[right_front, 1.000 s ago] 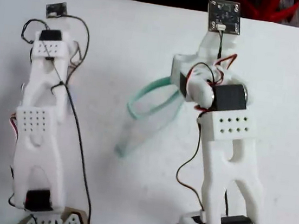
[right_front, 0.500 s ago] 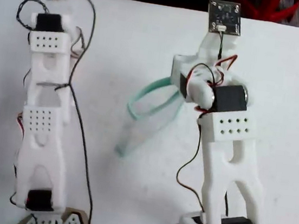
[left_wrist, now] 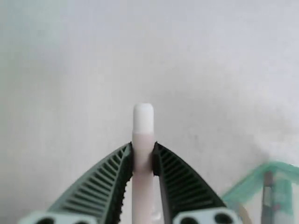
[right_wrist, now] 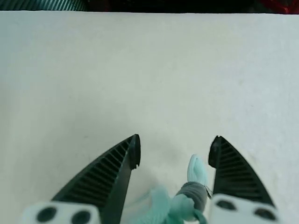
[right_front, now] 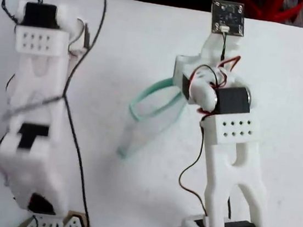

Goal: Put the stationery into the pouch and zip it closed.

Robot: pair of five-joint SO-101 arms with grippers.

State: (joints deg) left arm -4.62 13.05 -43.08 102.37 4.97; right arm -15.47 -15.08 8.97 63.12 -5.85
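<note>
My left gripper is shut on a slim white pen, whose rounded tip sticks out past the fingers above the bare table. A corner of the clear pouch with teal trim lies off to one side of it. In the high view the pouch lies mid-table, its far end under the right arm. My right gripper is open, and the pouch's teal zipper tab sits between its fingers, close to one of them. The left arm stands at the table's left.
The white table carries little else. A small circuit board sits at the far edge beyond the right arm. Black cables run along the left arm. The dark far edge of the table is close behind both arms.
The left arm has swung toward the table's far edge and risen closer to the high camera. The right arm and the pouch have stayed in place.
</note>
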